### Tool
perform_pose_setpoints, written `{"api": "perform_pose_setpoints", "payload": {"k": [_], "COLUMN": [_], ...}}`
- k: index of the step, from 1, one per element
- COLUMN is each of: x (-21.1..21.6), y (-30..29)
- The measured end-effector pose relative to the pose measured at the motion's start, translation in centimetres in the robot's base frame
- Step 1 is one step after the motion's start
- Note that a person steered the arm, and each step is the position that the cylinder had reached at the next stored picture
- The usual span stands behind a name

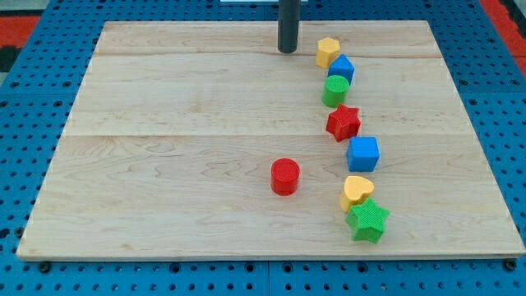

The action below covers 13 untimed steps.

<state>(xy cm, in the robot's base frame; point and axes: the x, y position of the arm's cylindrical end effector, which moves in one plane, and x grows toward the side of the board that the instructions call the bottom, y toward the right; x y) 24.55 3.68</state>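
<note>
We hold my tip (287,50) bare on the wooden board (164,164), touching nothing, just to the view's left of the yellow hexagon block (328,52). From that hexagon the blue block (341,69) and green cylinder (335,90) run toward the view's bottom.

Pale wooden worktop (181,123) of joined planks, evenly lit, resting on a blue perforated base (16,123) with regular rows of holes. Red patches (503,12) show at the view's top corners.
</note>
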Motion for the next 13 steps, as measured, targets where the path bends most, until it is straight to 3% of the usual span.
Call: {"api": "perform_pose_setpoints", "payload": {"k": [2, 4, 9, 13], "x": [-0.4, 5.1, 6.1, 8.6], "y": [8.8, 14.7, 9.1, 9.8]}}
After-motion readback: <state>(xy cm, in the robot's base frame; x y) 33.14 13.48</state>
